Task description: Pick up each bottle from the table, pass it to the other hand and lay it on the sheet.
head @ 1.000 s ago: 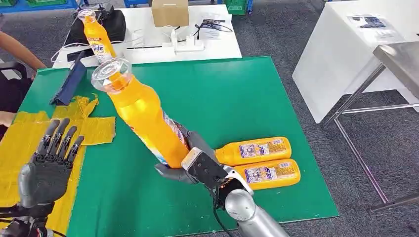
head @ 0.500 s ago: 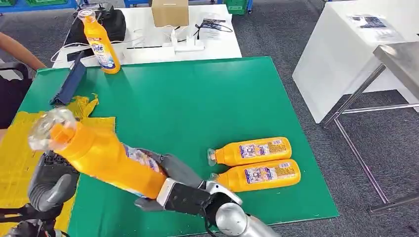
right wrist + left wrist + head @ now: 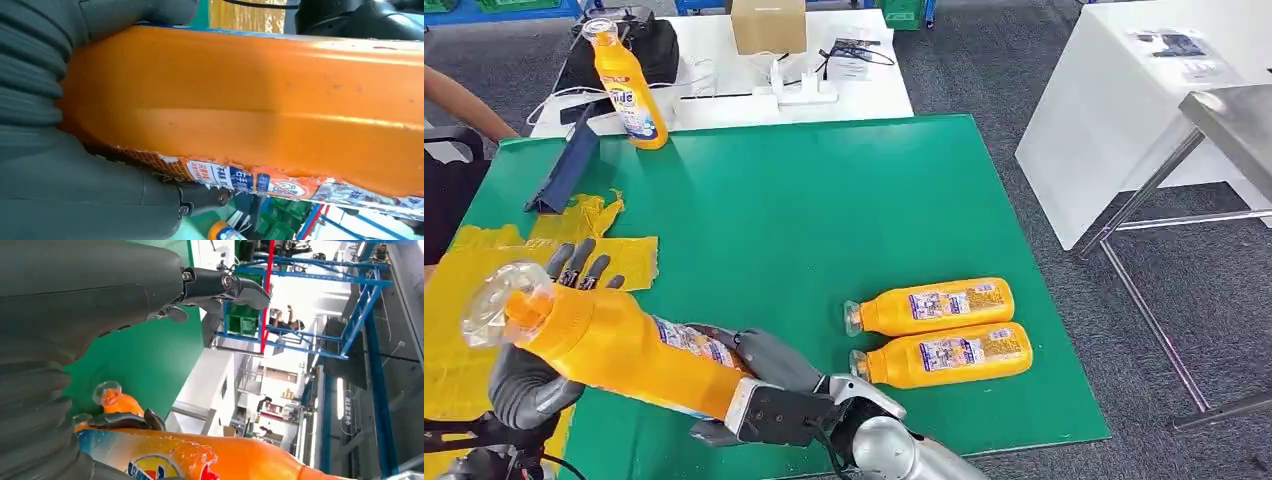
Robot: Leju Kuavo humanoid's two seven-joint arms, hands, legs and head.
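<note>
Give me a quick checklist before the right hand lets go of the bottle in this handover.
1. Right hand grips the held bottle at its base: ok.
2. Left hand is under the bottle's neck end: ok.
3. Left hand's fingers closed around it: not ok, fingers stand up behind it.
4. Yellow sheet has free space: ok.
5. Two lying bottles are clear of the arms: ok.

Behind the green mat (image 3: 844, 200), a white table (image 3: 884, 100) bearing a cardboard box (image 3: 768, 24), a white power strip (image 3: 804, 92) with cables, a printed paper (image 3: 854, 52) and a black bag (image 3: 646, 50). At far left, a person's forearm (image 3: 459, 100). On the mat's far left corner, a dark blue flat object (image 3: 564, 170), propped aslant. At right, grey carpet (image 3: 1024, 80), a second white table (image 3: 1124, 110) and a steel bench (image 3: 1224, 120).
</note>
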